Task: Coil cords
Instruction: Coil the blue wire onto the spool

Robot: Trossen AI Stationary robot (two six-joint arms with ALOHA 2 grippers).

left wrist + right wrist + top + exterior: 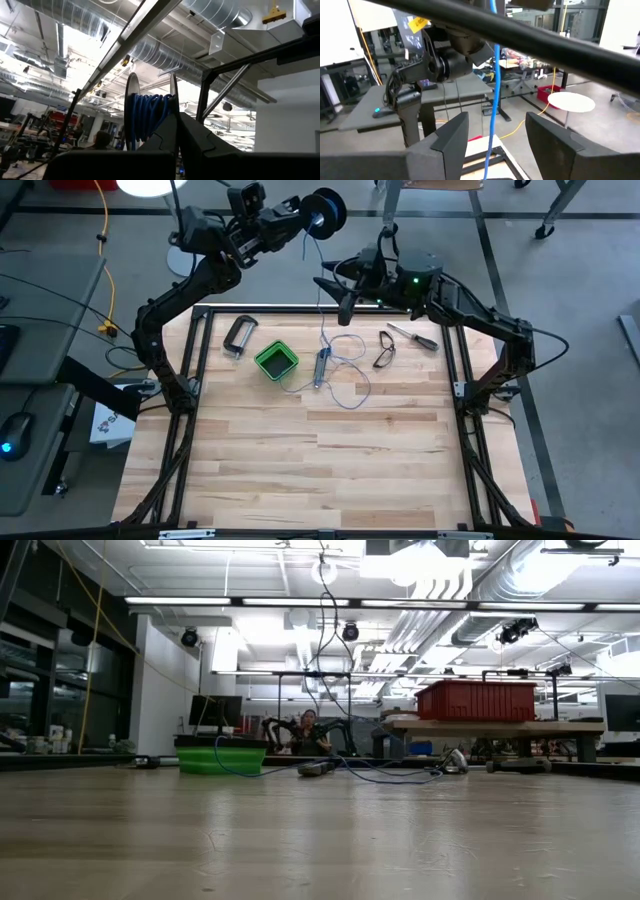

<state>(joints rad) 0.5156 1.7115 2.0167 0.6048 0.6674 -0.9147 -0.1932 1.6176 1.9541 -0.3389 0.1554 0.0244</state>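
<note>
- Desk (330,470) is lying nearest the camera in the low view, its bare planks filling the foreground; count: one desk, and it is carrying every loose item at its far half.
- Two arms are working above the far edge. Left pincer (303,220) is clamped shut on the spool (327,210), holding it raised beyond the desk's far edge; in the left wrist view the spool (150,117) is showing blue turns already wound between its two flanges.
- Right pincer (335,292) is standing open, fingers spread with the wire (493,95) running down between them, not pinched as far as I can tell.
- Wire (335,365) is hanging from the spool, passing the right pincer and ending in loose loops on the desk between the green box (276,360) and the glasses (386,350). Count: one wire, one spool.
- Step in hand, as I judge it: winding is under way, part of the wire on the spool, a fair amount still slack on the desk.
- Next move is likely calling for the right pincer to guide the strand under light tension while the spool takes up more; snagging on the small tool (321,367) lying in the loops is a risk.
- Other counts: one green box, one metal clamp (238,337), one pair of glasses, one screwdriver (412,336).
</note>
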